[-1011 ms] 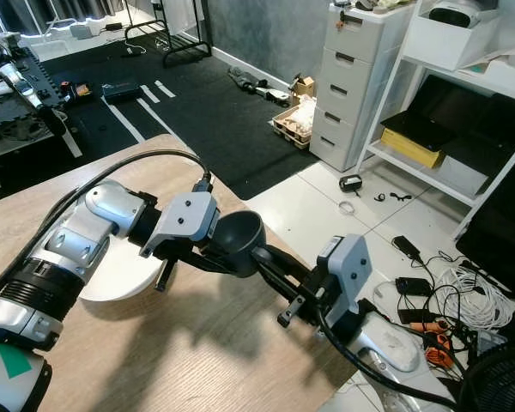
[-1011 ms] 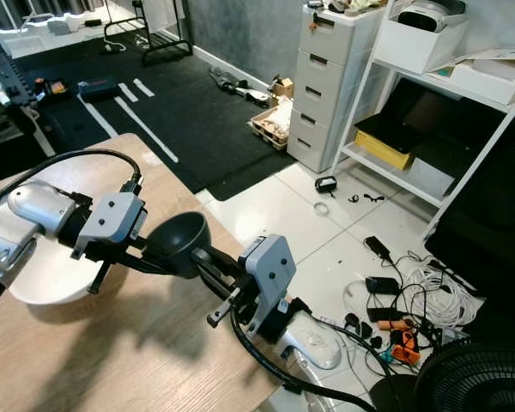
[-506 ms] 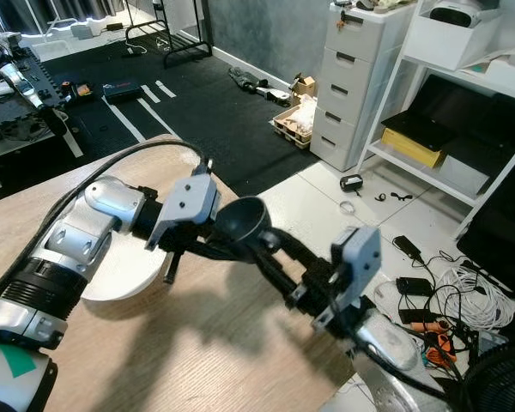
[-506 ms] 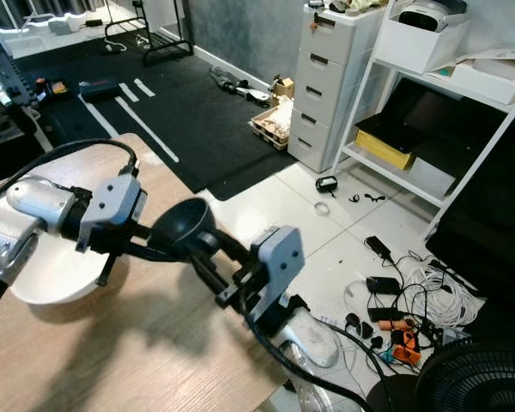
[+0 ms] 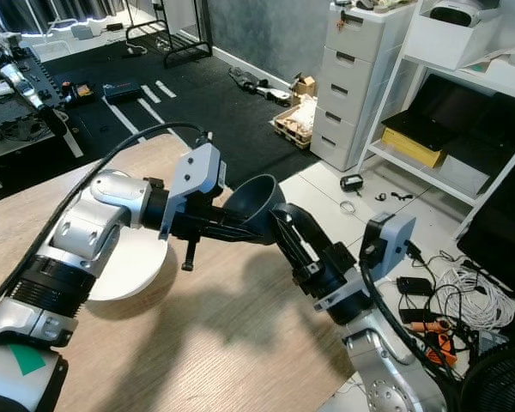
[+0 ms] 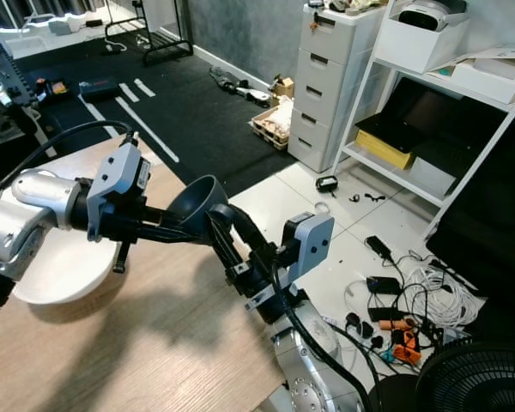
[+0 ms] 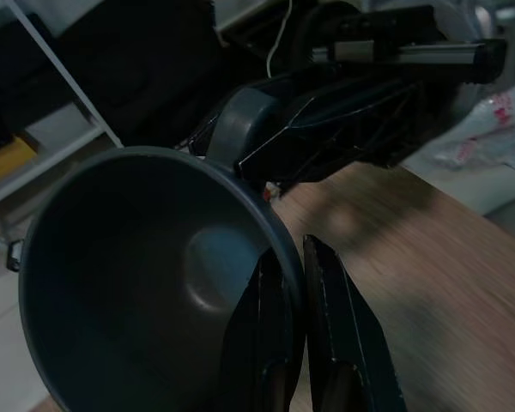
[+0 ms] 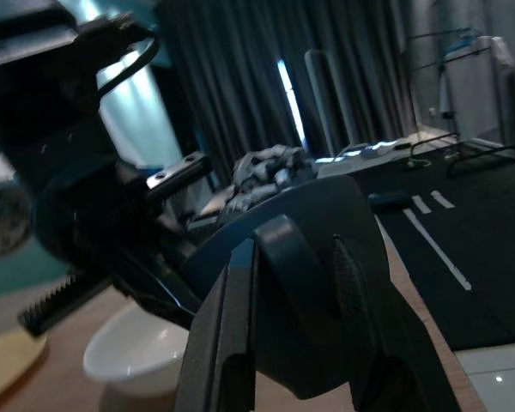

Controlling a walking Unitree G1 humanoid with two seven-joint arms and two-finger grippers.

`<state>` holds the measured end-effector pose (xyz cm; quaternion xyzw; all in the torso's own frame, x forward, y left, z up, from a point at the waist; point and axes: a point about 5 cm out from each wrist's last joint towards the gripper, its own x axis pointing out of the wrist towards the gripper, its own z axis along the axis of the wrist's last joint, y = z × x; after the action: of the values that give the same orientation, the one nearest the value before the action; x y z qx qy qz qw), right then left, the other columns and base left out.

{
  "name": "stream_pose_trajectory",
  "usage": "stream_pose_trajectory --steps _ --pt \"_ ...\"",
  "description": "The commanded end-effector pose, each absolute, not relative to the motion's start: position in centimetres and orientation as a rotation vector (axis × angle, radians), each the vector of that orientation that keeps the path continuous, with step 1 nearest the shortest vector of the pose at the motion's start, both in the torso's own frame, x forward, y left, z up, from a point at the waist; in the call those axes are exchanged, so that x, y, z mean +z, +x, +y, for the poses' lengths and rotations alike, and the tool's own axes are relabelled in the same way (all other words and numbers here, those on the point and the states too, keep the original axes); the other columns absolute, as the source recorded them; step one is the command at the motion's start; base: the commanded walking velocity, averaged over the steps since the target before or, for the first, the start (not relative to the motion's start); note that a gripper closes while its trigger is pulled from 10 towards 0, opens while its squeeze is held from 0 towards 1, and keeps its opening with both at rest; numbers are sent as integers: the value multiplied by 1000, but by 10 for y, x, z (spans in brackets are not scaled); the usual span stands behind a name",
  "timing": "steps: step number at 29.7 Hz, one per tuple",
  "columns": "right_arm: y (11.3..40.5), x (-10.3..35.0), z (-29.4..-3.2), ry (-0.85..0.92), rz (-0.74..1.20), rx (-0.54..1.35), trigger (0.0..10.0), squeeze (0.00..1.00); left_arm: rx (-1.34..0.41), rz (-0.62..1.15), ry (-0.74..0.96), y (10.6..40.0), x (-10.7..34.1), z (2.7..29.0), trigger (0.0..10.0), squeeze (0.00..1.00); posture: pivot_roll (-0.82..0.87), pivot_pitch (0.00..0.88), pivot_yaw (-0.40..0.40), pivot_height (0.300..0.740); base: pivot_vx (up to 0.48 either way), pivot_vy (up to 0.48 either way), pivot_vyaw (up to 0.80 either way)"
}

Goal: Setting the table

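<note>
both grippers are holding one dark bowl [image 5: 256, 204] up in the air over the worktop [image 5: 197, 343], near its far edge. left gripper [image 7: 302, 283] jaws are pinching the rim, and right gripper [image 5: 285, 225] jaws are clamping the bowl's handle. only one should let go, slowly. white bowl [image 5: 129, 266] is sitting close by, so there is more free room on the near wood.

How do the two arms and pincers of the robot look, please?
Both arms are silver metal with black ribbed joints. Each wrist carries a pale grey angular housing. The left pincer and right pincer have long black fingers. A black cable loops over the left arm, which bears a green mark.
</note>
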<state>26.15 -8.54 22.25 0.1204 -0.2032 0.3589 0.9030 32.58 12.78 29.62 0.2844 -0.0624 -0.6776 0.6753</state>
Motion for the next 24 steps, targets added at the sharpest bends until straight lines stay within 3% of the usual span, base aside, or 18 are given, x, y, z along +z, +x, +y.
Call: stream_pose_trajectory --steps 1,2,11,24 --pt "259 207 -70 239 -318 807 2902 0 -1607 -201 675 315 302 116 10000 0 102 156 176 740 0 0 0" --pt "257 206 -70 200 -317 834 0 0 -1635 -171 684 313 299 119 10000 0 100 151 175 740 0 0 0" --pt "241 197 -64 15 -282 1032 0 0 -1736 -65 723 304 292 128 10000 0 97 142 173 740 0 0 0" --pt "235 186 -62 -18 -247 1059 0 0 -1740 -62 685 300 290 123 10000 0 97 149 178 740 0 0 0"
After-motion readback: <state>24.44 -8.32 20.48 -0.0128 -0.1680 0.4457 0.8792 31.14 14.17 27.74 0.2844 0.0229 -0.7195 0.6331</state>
